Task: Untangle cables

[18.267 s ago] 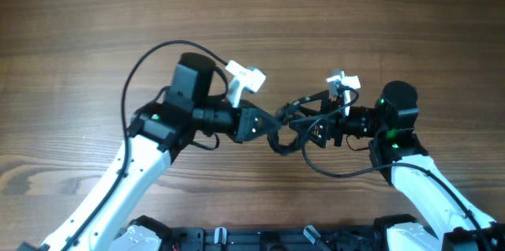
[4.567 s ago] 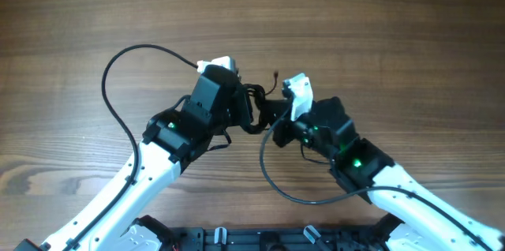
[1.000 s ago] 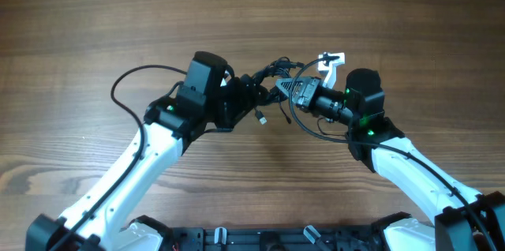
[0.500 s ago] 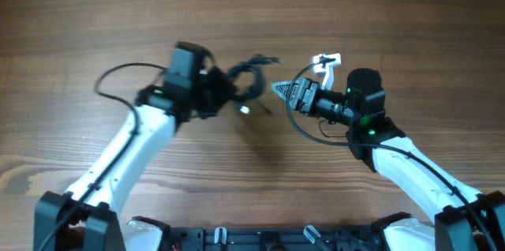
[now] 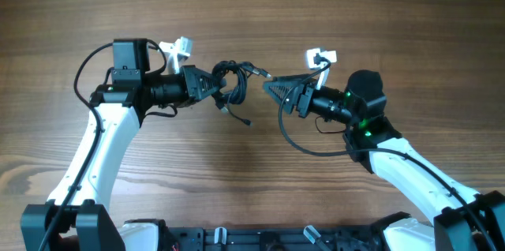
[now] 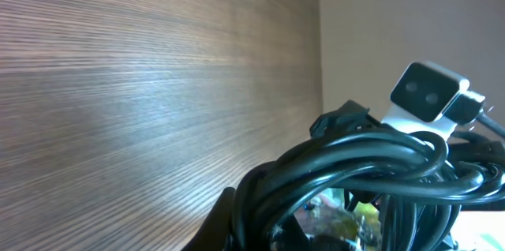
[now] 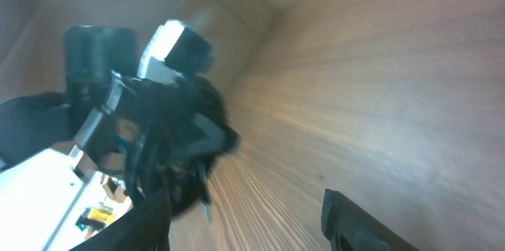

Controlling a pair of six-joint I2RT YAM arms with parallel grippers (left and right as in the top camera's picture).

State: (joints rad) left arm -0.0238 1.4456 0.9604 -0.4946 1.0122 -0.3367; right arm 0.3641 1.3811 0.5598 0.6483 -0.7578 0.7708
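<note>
1. Overhead: the left claw (image 5: 211, 88) pinches the knotted cables (image 5: 231, 85) and holds them above the bench (image 5: 355, 14). One plug end dangles below the bundle and another juts toward the right arm. The right claw (image 5: 270, 87) points at the bundle from just beside it, not touching. The step in hand looks like a re-grip between pulls, since the knot is not yet loosened. A second ago both claws met at the bundle. Now the right one has let go and the left arm has carried the bundle off toward its own side.

2. Left wrist: the cables (image 6: 355, 164) fill the lower right as tightly wound glossy loops, right against the camera, so the grip is firm. The claw's fingers are largely hidden behind the coils. The right arm's white camera block (image 6: 430, 97) shows beyond.

3. Right wrist: the view is blurred, but the right claw (image 7: 245, 219) is spread wide with nothing between its fingers (image 7: 359, 223). The cables (image 7: 193, 136) hang ahead as a dark clump. Next it probably needs to close on a single outer loop or the jutting plug end, not the whole knot, and then draw away.
</note>
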